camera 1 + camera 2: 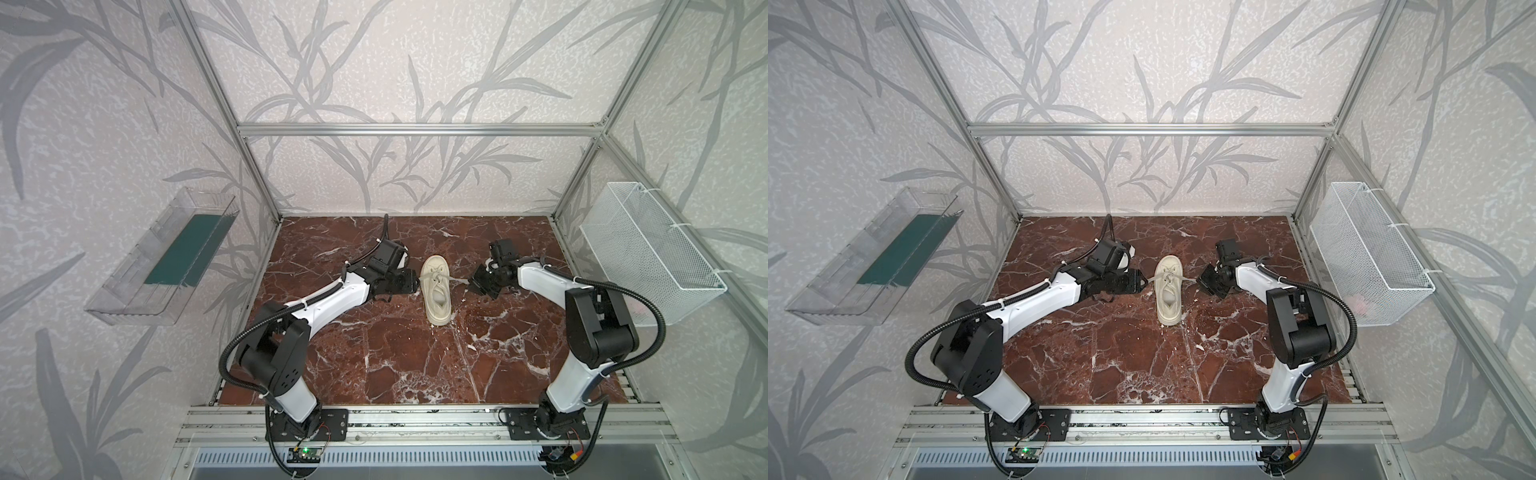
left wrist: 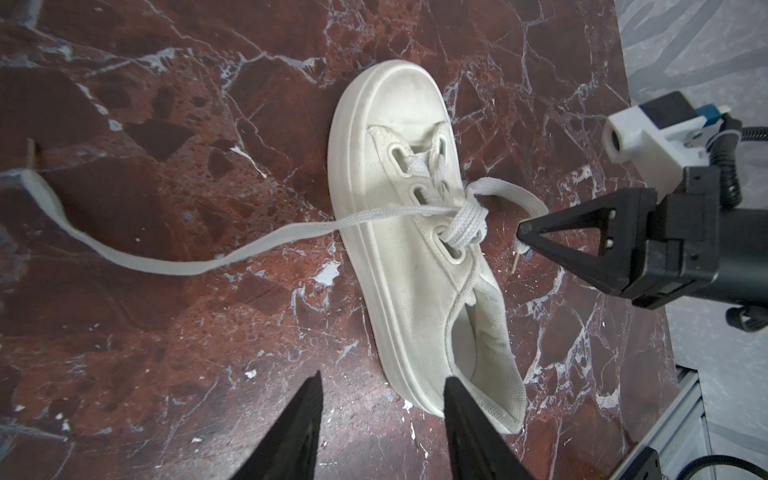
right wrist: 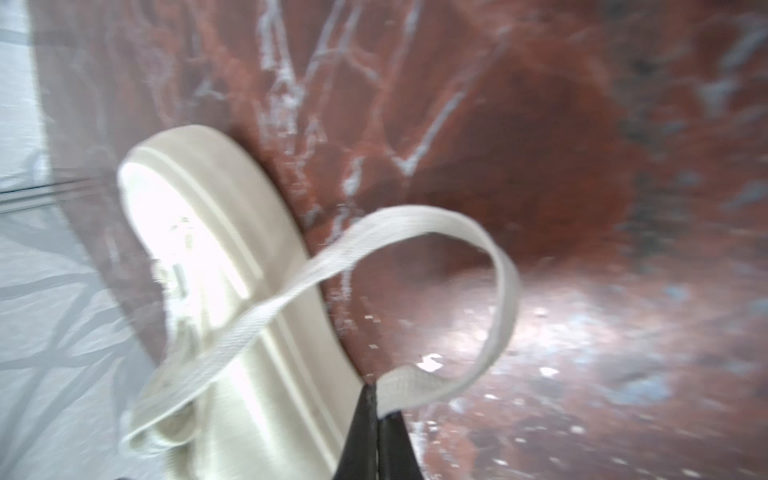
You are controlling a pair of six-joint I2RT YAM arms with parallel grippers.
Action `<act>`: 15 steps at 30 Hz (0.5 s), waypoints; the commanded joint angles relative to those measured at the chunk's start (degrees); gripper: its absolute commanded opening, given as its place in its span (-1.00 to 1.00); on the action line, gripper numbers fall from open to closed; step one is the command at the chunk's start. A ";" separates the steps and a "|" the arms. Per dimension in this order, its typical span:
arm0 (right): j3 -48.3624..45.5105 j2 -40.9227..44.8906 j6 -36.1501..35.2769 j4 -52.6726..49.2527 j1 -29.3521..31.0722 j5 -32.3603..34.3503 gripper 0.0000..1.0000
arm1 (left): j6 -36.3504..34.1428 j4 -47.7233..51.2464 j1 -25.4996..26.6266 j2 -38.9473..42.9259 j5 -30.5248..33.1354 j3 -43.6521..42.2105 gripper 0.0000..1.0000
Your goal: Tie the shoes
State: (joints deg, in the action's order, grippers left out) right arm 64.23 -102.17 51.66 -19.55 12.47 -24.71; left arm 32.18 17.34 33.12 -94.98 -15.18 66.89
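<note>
Marble-patterned tabletop in red-brown fills the floor of the aluminium-framed cell. From the near rail the left arm and the right arm lean in toward its middle. A white wire basket hangs on the right wall and a clear plastic bin on the left wall. The cream sneaker stands on its sole between the two grippers in both top views, in the far half of the marble, toe toward the back wall and heel toward the arm bases. The left gripper sits just beside the shoe, its jaws spread and holding nothing, one fingertip showing against the heel rim. The right gripper has its jaws pressed together, pinching the looped lace close to its end. That lace arcs from the eyelets out past the sole to the gripper's tip. The slack lace lies flat on the marble on the opposite side of the shoe. Both meet in a bunched knot at the top eyelets.
</note>
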 commanded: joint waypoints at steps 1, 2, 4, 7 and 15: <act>3.13 -1.31 3.54 5.03 0.73 -5.88 -1.00 | 1.06 -0.03 0.56 -1.89 -0.60 2.68 0.00; 3.27 -1.81 4.53 6.00 0.95 -6.59 -1.00 | 1.13 -0.03 0.75 -2.23 -0.79 2.97 0.00; 3.19 -2.37 7.01 8.97 1.32 -7.82 -1.00 | 1.30 -0.20 1.05 -2.75 -0.80 3.37 -0.01; 2.72 -2.86 10.64 12.48 2.15 -8.90 -1.00 | 1.87 -0.97 1.20 -3.36 -1.02 3.41 -0.01; -10.32 -0.93 30.94 37.27 2.89 -6.23 -1.00 | 2.12 -1.38 1.23 -3.71 -1.35 3.93 -0.02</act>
State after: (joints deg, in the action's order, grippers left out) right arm 57.82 -104.09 71.94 5.65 15.05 -31.92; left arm 33.65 16.64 34.13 -97.97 -16.38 68.60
